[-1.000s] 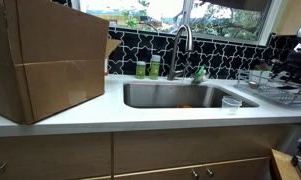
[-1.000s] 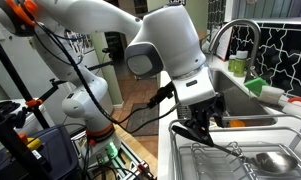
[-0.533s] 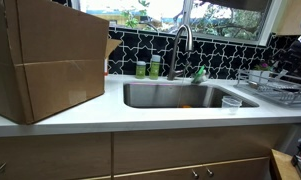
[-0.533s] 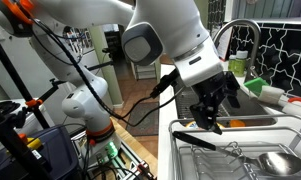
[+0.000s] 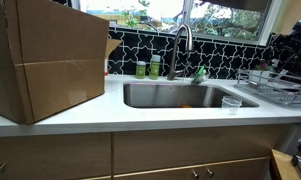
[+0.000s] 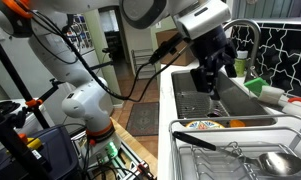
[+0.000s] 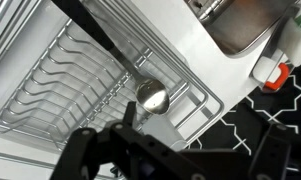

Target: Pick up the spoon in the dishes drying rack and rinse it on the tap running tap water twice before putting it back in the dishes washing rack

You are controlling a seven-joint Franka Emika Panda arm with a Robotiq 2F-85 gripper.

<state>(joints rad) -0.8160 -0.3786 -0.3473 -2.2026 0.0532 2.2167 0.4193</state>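
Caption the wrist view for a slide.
Open gripper hovers over the drying rack; the spoon lies in it, the sink alongside.

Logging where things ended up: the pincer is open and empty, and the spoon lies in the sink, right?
Not the sink: the wrist view shows the spoon lying in the rack. The pincer is open and empty.

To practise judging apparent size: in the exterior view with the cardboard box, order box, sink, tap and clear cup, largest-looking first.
1. cardboard box, though nearness to the camera helps
2. sink
3. tap
4. clear cup
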